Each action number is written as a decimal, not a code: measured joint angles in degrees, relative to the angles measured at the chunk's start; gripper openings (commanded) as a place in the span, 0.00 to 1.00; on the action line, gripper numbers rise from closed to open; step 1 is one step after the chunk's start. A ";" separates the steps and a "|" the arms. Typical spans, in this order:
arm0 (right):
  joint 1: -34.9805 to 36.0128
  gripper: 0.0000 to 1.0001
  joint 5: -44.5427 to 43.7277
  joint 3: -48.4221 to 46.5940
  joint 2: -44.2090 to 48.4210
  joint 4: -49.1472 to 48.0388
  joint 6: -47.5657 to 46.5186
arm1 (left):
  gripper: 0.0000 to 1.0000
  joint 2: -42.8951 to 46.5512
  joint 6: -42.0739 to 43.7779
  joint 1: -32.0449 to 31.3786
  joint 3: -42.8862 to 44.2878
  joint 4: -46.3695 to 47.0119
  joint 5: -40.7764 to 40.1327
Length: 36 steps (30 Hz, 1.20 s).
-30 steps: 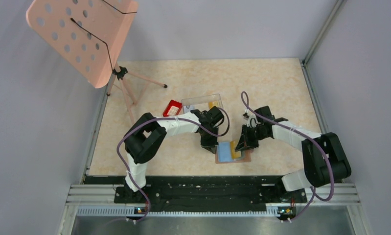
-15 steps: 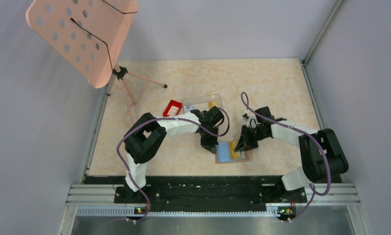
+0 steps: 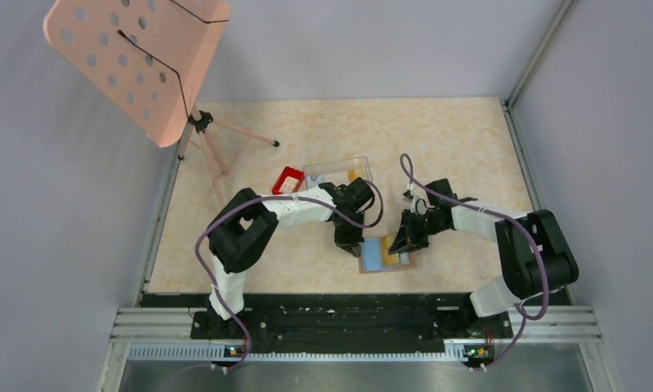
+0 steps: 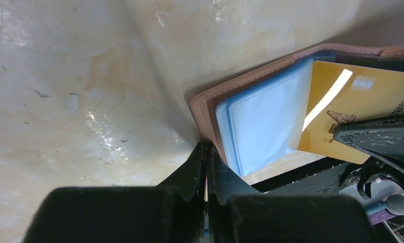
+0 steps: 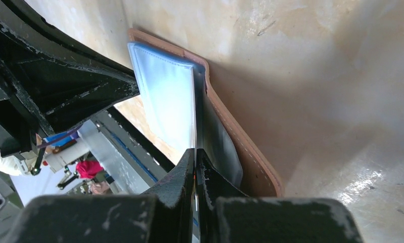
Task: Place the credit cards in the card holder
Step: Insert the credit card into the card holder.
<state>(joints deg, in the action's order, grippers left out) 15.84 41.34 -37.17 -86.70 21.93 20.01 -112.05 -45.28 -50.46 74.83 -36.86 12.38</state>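
The card holder (image 3: 386, 256) lies open near the table's front, tan rim outside and pale blue lining (image 3: 375, 253) inside. It shows at the right of the left wrist view (image 4: 205, 109) and shows in the right wrist view (image 5: 250, 152). My left gripper (image 3: 349, 238) is shut, its tips (image 4: 206, 147) pinched at the holder's left tan edge. My right gripper (image 3: 406, 238) is shut on a yellow-orange credit card (image 4: 351, 109). The card shows edge-on (image 5: 195, 116) in the right wrist view, its front end between the blue sleeve (image 5: 164, 101) and the pocket behind it.
A clear plastic box (image 3: 337, 171) holding another yellow card (image 3: 352, 175) stands behind the left arm, with a small red tray (image 3: 288, 180) beside it. A pink perforated stand (image 3: 139, 61) on a tripod (image 3: 216, 143) is at the back left.
My right gripper has moved slightly left with the yellow card, further over the open holder. The left gripper has stayed at the holder's edge.
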 measured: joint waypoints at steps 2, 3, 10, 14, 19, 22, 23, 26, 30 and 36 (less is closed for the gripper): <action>0.00 0.00 0.44 -0.02 -0.42 -0.09 -0.50 | 0.03 -0.09 0.09 -0.04 0.22 -0.94 -0.09; 0.00 0.00 0.66 -0.02 -0.63 -0.09 -0.59 | 0.03 -0.15 0.17 -0.07 0.33 -1.20 -0.15; 0.00 0.00 1.97 -0.24 -1.84 0.07 -1.40 | 0.02 -0.74 0.35 -0.04 1.16 -2.19 -0.07; 0.13 0.00 1.22 -1.73 -1.88 1.97 -2.14 | 0.01 -0.74 0.42 -0.04 1.16 -2.19 0.02; 0.17 0.00 -0.02 -4.13 -1.99 3.65 -3.89 | 0.01 -0.98 0.46 -0.02 1.36 -2.36 0.33; 0.20 0.00 0.33 -4.31 -3.06 3.26 -3.93 | 0.01 -0.98 0.61 -0.02 1.44 -2.43 0.48; 0.26 0.00 0.66 -4.26 -3.63 2.95 -3.74 | 0.01 -1.01 0.66 0.00 1.46 -2.47 0.52; 0.22 0.00 2.36 -3.69 -4.96 1.33 -2.82 | 0.01 -1.18 0.85 0.00 1.60 -2.82 0.81; 0.22 0.00 4.13 -2.21 -5.40 -0.83 -1.79 | 0.01 -1.38 0.92 0.04 1.68 -3.37 1.51; 0.22 0.00 4.50 -1.84 -5.40 -0.90 -1.09 | 0.01 -1.64 1.07 0.07 2.01 -3.65 1.70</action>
<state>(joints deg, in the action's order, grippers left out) 16.05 45.84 -39.00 -92.09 21.04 18.92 -113.69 -44.21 -50.39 76.84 -40.51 14.09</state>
